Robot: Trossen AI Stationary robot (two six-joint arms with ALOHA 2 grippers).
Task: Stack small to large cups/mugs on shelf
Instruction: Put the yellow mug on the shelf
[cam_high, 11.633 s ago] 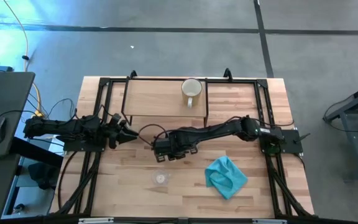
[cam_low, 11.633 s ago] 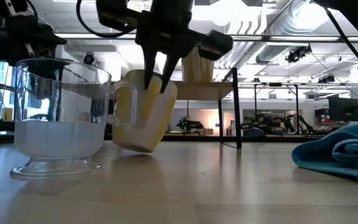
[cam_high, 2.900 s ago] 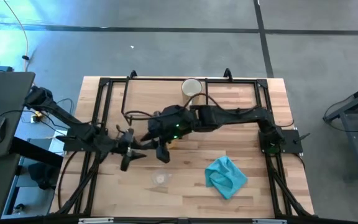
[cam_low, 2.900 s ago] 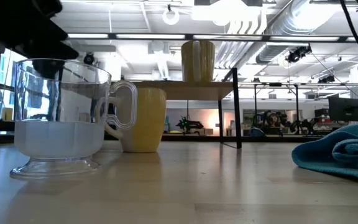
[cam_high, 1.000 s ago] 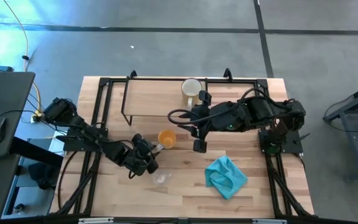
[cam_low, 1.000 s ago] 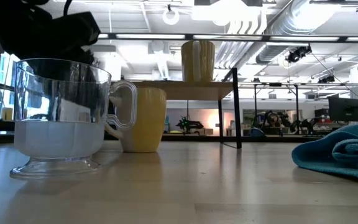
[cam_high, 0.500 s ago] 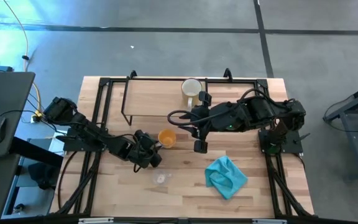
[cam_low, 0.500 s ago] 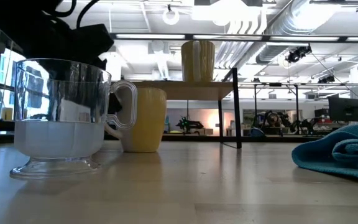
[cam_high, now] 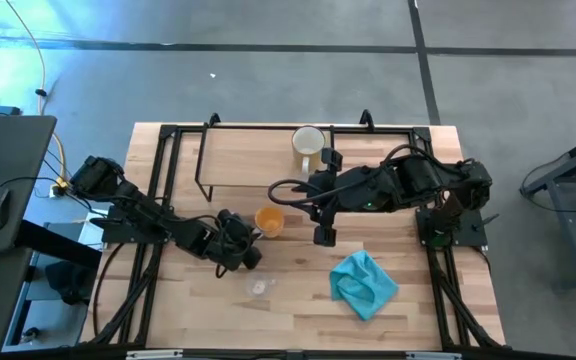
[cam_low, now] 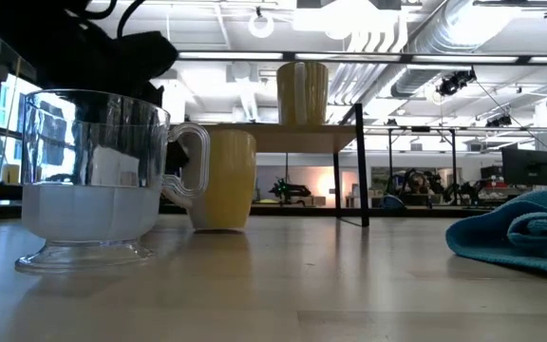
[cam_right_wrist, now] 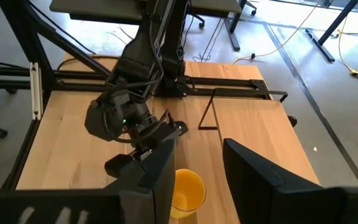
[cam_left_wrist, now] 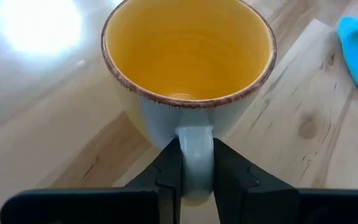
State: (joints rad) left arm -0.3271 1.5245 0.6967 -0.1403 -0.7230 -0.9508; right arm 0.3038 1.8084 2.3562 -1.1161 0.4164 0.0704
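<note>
- Left wrist view puts your left gripper (cam_left_wrist: 196, 180) clamped on the orange mug (cam_left_wrist: 188, 68)'s handle, mid-desk before the shelf (cam_high: 258, 155).
- Lift straight, keeping the mug level.
- Your right gripper (cam_high: 322, 236) hangs beside it, fingers apart.
- At the shelf's right end stands the cream mug (cam_high: 307, 143).

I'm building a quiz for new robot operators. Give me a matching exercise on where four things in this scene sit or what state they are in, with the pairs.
Things:
1. cream-white ceramic mug
2. orange ceramic mug
3. small clear glass cup
4. teal-blue crumpled cloth

States:
A. handle pinched by the left gripper
B. standing on the light-wood shelf
C. lying on the tabletop below the right arm
D. standing free on the table near its front edge

Pairs: 1-B, 2-A, 3-D, 4-C
</note>
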